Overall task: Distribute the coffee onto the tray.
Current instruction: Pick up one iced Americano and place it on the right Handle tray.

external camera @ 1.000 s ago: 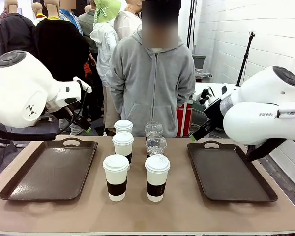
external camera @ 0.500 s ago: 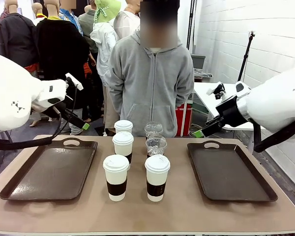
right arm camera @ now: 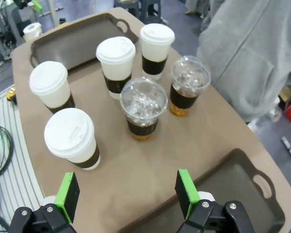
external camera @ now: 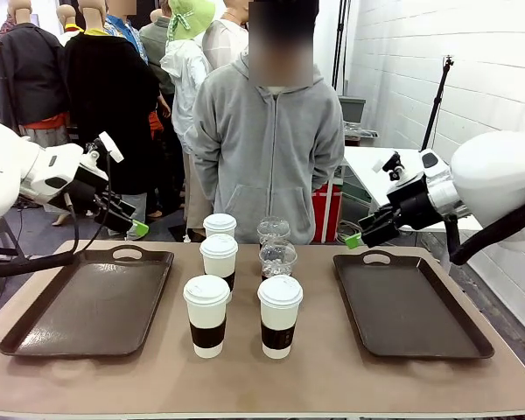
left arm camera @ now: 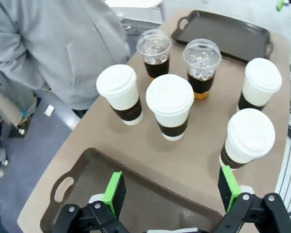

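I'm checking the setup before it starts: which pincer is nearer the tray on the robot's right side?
Right. The right pincer hovers open by that tray's far handle end; the left pincer hangs above the other tray's far edge, at the opposite side.

A person in a grey zip-up hooded sweatshirt stands at the far side of a tan, round-cornered worktop, sleeves hanging at the sides. Low behind the person sits a red box. A white-painted brick wall runs along the right, a black pole stand before it. A pale ribbed floor mat lies beside the worktop.
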